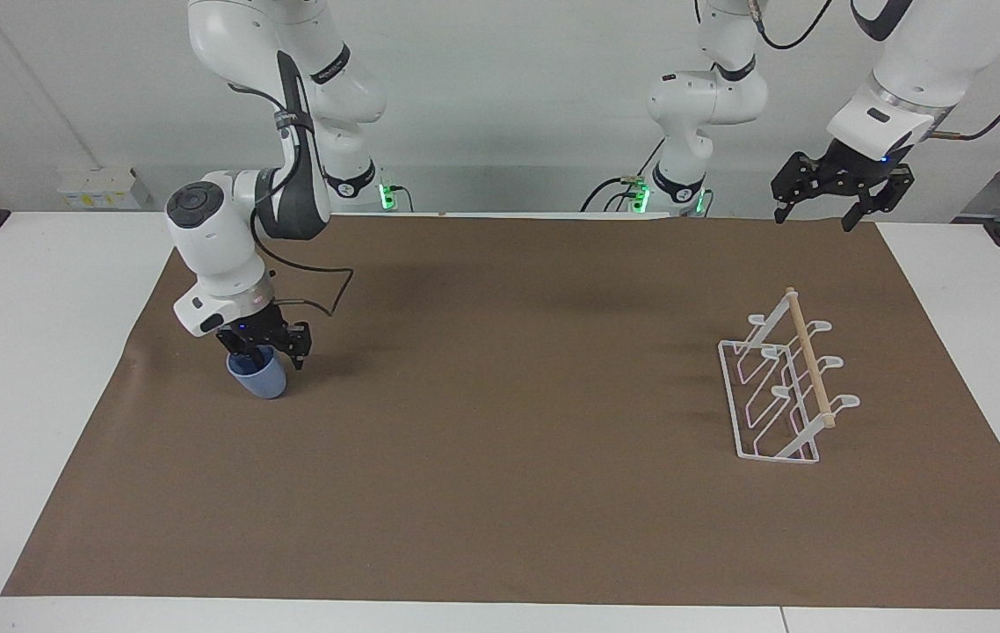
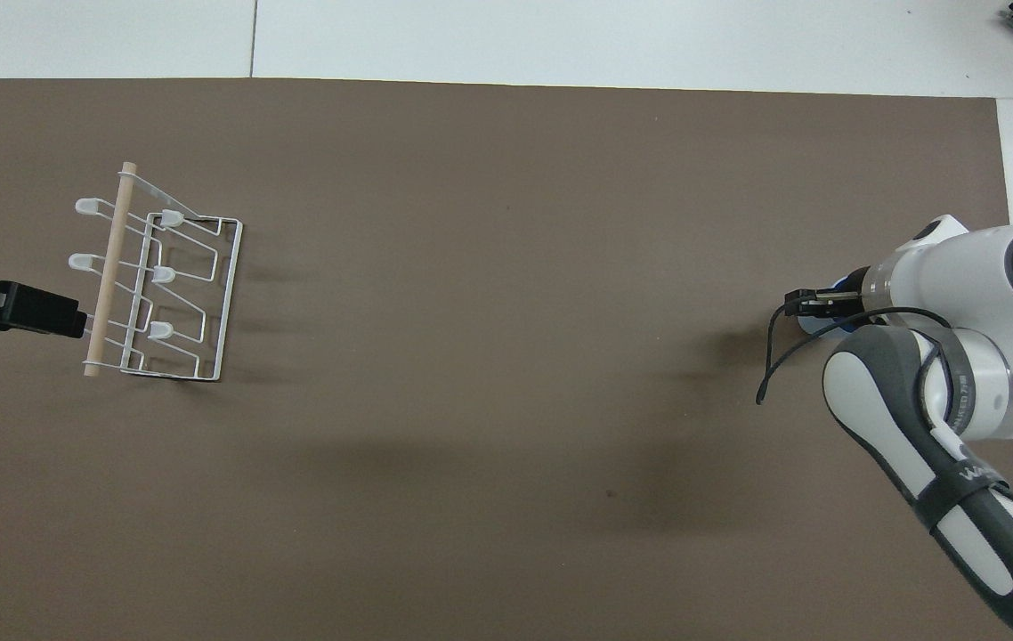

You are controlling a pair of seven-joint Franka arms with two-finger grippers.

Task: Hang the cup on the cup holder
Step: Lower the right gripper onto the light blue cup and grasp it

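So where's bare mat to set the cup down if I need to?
The whole brown mat between the blue cup and the wire cup holder is bare. Crowding is at the ends: the right gripper sits at the cup's rim, and the left gripper waits over the mat's edge by the holder.

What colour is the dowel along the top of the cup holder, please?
Light wood, on the white cup holder; the dowel shows best in the facing view.
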